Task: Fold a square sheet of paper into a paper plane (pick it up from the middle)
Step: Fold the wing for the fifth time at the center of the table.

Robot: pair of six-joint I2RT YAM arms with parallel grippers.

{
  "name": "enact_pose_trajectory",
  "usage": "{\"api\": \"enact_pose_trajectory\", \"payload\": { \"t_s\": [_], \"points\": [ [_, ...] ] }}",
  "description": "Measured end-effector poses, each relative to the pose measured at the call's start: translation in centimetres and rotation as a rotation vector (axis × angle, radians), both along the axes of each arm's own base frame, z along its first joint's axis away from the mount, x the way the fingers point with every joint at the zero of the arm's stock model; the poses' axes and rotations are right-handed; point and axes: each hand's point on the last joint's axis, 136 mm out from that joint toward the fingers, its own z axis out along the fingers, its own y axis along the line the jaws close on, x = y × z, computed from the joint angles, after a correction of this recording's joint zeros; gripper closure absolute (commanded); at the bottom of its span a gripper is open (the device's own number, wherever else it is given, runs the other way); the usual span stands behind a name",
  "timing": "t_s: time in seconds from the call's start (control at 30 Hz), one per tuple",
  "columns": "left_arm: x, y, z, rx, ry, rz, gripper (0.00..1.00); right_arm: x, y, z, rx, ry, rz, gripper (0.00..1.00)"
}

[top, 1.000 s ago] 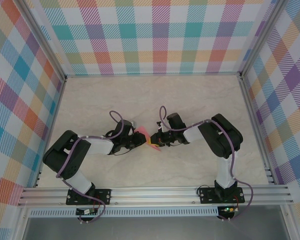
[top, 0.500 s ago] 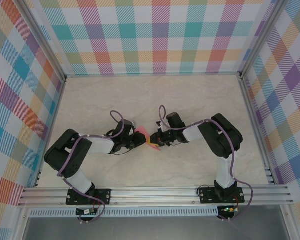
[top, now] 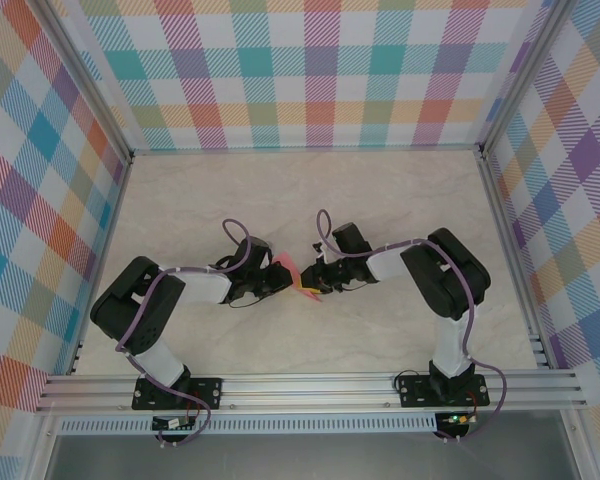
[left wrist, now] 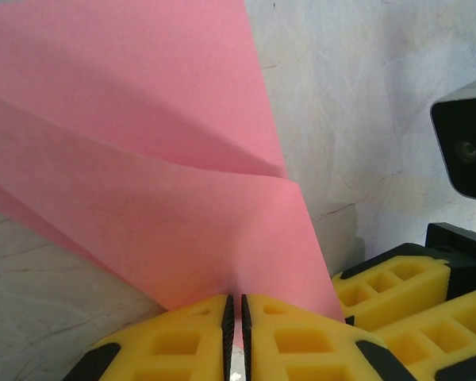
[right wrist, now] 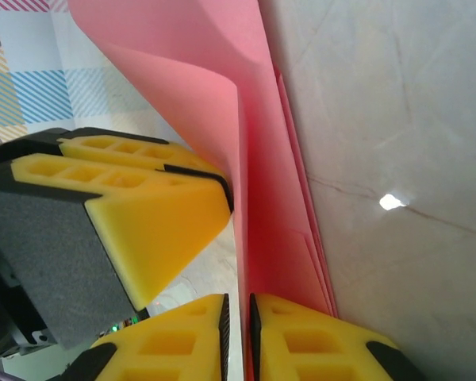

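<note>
The sheet of paper point(top: 284, 263) is salmon pink and folded into creased layers, held on edge just above the table's middle. My left gripper point(top: 283, 281) meets it from the left. In the left wrist view the left gripper point(left wrist: 233, 305) has its yellow jaws pinched on the lower edge of the paper point(left wrist: 143, 159). My right gripper point(top: 310, 282) meets it from the right. In the right wrist view the paper point(right wrist: 270, 198) runs between the jaws of the right gripper point(right wrist: 238, 305), which stand slightly open, with a thin gap beside the sheet.
The two grippers' fingers nearly touch: the right one's yellow fingers point(left wrist: 397, 286) show beside the left jaws, and the left one's finger point(right wrist: 159, 214) beside the right jaws. Marbled tabletop point(top: 300, 200) lies all round, with checked walls and a metal rail point(top: 310, 385) at the near edge.
The left arm's elbow has crept slightly right, toward the paper. The paper stays where it was, and the right arm's elbow has shifted slightly right.
</note>
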Motion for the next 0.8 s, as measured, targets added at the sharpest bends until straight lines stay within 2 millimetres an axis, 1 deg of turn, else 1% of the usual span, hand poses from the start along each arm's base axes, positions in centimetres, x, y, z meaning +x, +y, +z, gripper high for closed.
{"api": "enact_pose_trajectory", "payload": {
  "t_s": [0.1, 0.27, 0.37, 0.47, 0.67, 0.8],
  "points": [
    [0.0, 0.0, 0.0, 0.001, 0.001, 0.0, 0.86, -0.3, -0.3, -0.1, -0.015, -0.004, 0.005, 0.84],
    [0.0, 0.0, 0.0, 0.0, 0.002, -0.001, 0.84, -0.5, -0.9, -0.5, -0.036, -0.005, -0.001, 0.95],
    [0.0, -0.1, 0.2, -0.007, 0.001, -0.006, 0.82, -0.5, -1.2, -0.8, -0.034, -0.005, -0.008, 0.97],
    [0.0, -0.2, 0.8, -0.014, -0.01, -0.007, 0.8, -0.5, -1.3, -0.8, -0.02, 0.0, -0.018, 0.98],
    [0.4, -0.8, 3.0, -0.068, -0.064, -0.02, 0.79, -0.4, -1.5, -0.6, 0.009, 0.027, -0.048, 1.0],
    [0.3, -1.1, 3.3, -0.092, -0.078, -0.031, 0.79, -0.3, -1.6, -0.6, 0.018, 0.054, -0.072, 1.0]
  ]
}}
